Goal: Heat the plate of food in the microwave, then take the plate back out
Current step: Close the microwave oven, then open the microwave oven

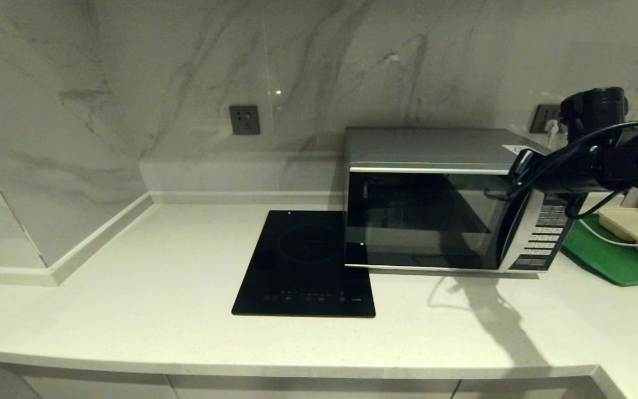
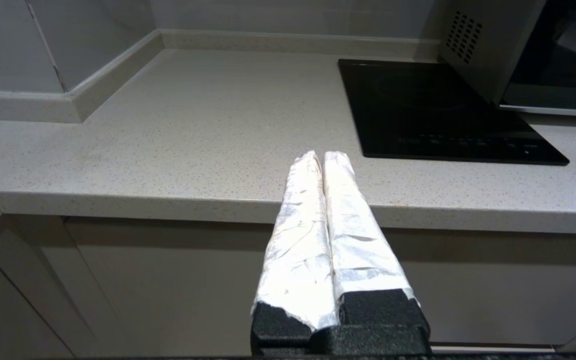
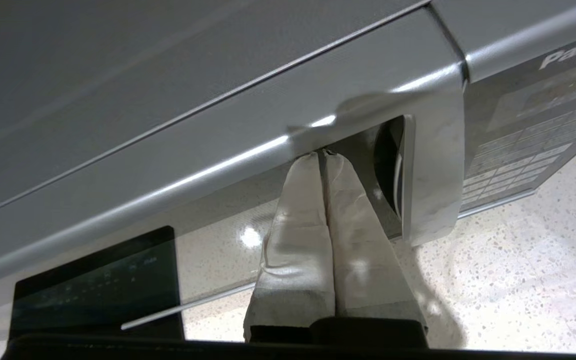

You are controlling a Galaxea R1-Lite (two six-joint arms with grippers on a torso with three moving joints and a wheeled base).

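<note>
Right gripper (image 3: pixel 324 156): fingers pressed together, tips at the top edge of the microwave (image 1: pixel 430 221) door, beside the keypad. Door nearly shut. Plate of food not visible. Left gripper (image 2: pixel 322 157): fingers together, parked before the counter (image 2: pixel 193 140) edge.

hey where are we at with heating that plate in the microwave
Done: unclear; no plate shows, and the microwave interior is too dark to read. In hand: the right gripper, fingers shut, presses at the door's handle edge. The left gripper idles off the counter. Left: retrieving the plate.
</note>
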